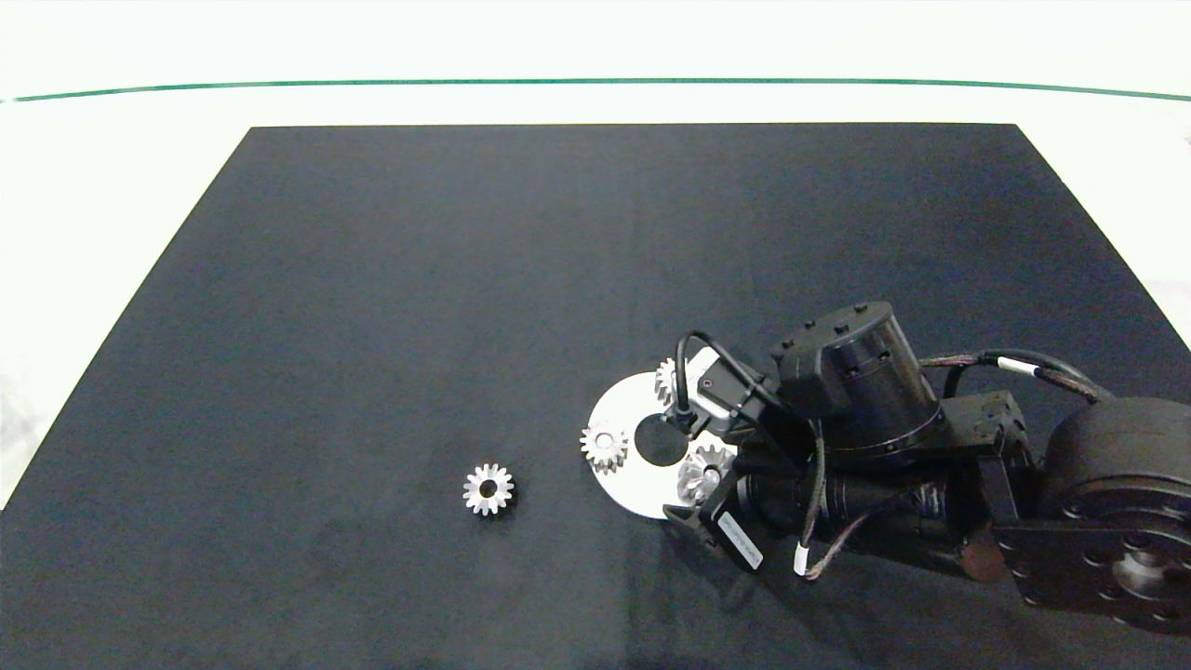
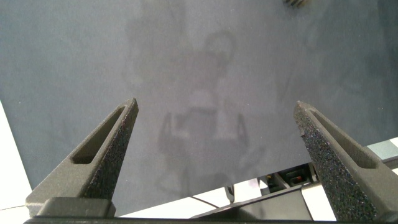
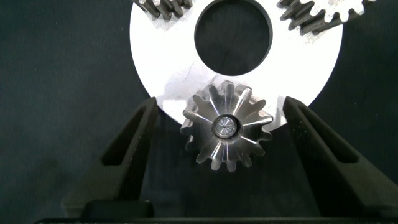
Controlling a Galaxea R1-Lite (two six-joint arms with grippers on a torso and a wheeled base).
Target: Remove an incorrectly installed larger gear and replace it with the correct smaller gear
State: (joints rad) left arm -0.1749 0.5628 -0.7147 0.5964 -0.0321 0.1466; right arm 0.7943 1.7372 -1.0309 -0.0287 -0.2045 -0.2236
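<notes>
Our right gripper (image 3: 227, 134) open, fingers either side of the larger gear (image 3: 227, 127) on the disc (image 3: 165, 56), our left gripper (image 2: 217, 134) open over bare mat (image 2: 186, 56)

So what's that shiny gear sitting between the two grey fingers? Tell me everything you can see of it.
The larger gear is silver metal with long, sharp, star-like teeth, dark-looking flanks and a small centre where a pin end shows. It sits flat at the edge of the round silver plate, which has a big central hole and two other gears. The right gripper has a finger on each side of it, open and not touching. In the head view the arm partly hides it.
</notes>
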